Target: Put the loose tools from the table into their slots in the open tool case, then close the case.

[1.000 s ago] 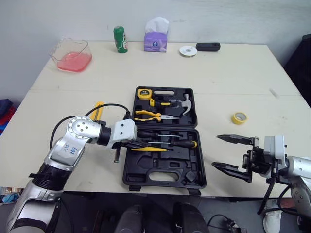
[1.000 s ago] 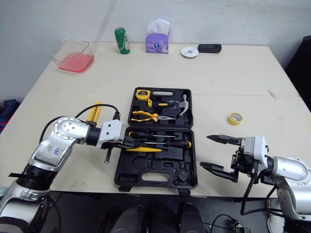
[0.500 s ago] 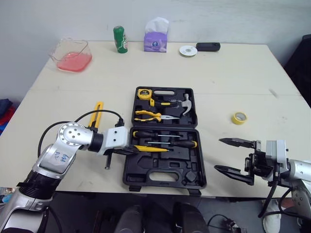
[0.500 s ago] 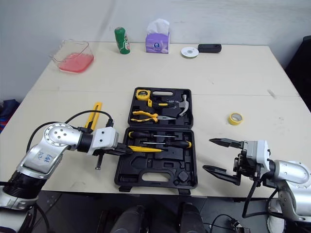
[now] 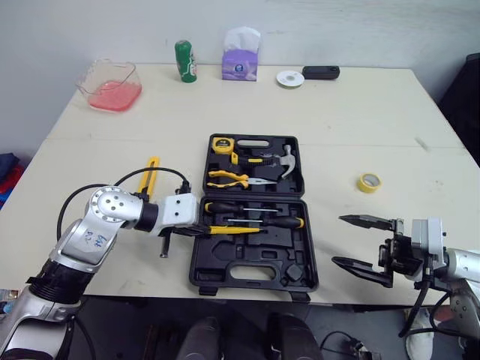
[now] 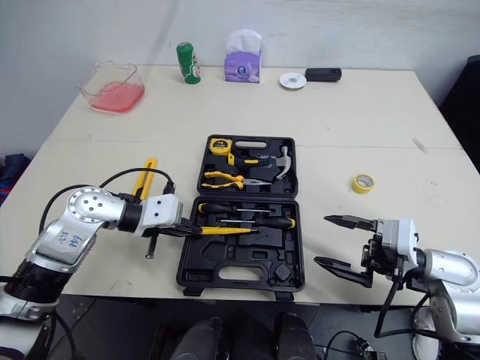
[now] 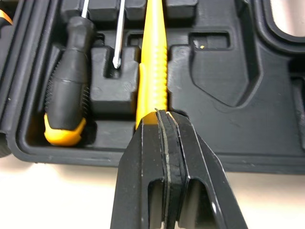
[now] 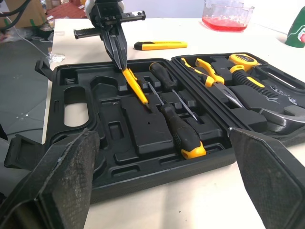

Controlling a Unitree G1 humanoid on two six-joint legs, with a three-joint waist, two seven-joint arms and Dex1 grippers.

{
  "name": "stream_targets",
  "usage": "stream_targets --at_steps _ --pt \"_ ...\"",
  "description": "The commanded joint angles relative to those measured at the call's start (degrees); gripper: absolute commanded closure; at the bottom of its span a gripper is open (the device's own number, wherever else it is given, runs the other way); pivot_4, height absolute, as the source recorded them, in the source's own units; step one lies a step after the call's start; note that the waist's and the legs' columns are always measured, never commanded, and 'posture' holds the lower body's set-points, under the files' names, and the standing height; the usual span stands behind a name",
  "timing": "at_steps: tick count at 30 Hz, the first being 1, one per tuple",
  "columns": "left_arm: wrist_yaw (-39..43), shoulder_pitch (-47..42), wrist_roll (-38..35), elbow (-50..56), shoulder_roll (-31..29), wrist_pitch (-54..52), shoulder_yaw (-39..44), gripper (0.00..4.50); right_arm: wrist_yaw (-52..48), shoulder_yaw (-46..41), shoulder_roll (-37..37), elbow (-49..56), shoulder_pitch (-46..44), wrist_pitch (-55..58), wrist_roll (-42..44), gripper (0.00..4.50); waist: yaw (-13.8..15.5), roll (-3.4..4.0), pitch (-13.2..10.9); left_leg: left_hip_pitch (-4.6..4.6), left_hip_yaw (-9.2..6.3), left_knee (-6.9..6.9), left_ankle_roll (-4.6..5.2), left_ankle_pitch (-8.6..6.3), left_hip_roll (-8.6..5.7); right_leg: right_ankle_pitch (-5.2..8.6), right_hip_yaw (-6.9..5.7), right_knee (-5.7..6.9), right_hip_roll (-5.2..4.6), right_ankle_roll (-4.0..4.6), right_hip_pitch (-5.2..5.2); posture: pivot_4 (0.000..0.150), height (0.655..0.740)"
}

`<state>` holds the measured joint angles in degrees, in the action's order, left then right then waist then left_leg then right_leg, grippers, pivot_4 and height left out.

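Our closed left pincer (image 5: 201, 227) has slid back to the slim yellow tool's (image 5: 236, 230) end, so it seems slotted in the case (image 5: 255, 274); right pincer (image 5: 339, 240) gapes open

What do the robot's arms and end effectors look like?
Both arms have silver rounded shells; the left arm bears blue markings and a looping black cable. White wrist blocks carry the left end effector and right end effector, each with two tapered black fingers.

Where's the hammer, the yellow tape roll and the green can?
hammer (image 5: 288, 160): left eye view, on its silver head.
yellow tape roll (image 5: 368, 189): left eye view, on its near rim.
green can (image 5: 185, 61): left eye view, on the middle of its side.
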<state>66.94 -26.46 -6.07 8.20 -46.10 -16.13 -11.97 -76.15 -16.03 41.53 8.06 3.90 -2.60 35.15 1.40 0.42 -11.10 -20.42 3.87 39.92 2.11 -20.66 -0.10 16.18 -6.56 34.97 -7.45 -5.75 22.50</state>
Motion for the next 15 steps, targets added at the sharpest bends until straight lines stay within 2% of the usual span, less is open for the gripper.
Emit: stream_targets --at_steps 1,8,11,15 --pt "-1.53 -1.21 0.40 -0.16 0.89 1.46 0.76 4.46 0.05 -0.91 -0.49 0.50 0.38 -1.05 0.42 0.00 0.00 0.00 0.00 0.00 0.00 0.00 0.00 0.00 0.00 0.00 0.00 0.00 0.00 0.00 0.00 0.150 0.7400" --pt "-5.48 -3.05 1.66 -2.35 2.55 2.56 1.96 4.46 0.72 -0.57 -0.54 1.17 0.06 -0.57 0.32 0.00 0.04 0.00 0.00 -0.01 0.00 0.01 0.00 0.00 -0.01 0.00 -0.01 0.00 0.00 0.00 0.00 0.150 0.7400" --pt "-5.88 -3.57 0.03 -1.53 3.67 1.37 2.89 4.46 1.49 -0.30 -0.50 2.33 -0.01 0.14 0.34 0.00 0.02 0.00 0.00 -0.01 0.00 0.00 0.00 0.00 -0.01 0.00 -0.01 -0.01 -0.01 0.00 0.00 0.150 0.7400" --pt "-1.15 -3.74 -6.76 3.83 5.12 -1.30 2.73 4.46 2.65 -0.05 -0.27 3.78 -0.25 1.20 0.42 0.00 0.00 0.00 0.00 -0.01 0.00 0.01 0.00 0.00 0.00 0.00 -0.01 -0.01 -0.02 0.00 0.00 0.150 0.7400"
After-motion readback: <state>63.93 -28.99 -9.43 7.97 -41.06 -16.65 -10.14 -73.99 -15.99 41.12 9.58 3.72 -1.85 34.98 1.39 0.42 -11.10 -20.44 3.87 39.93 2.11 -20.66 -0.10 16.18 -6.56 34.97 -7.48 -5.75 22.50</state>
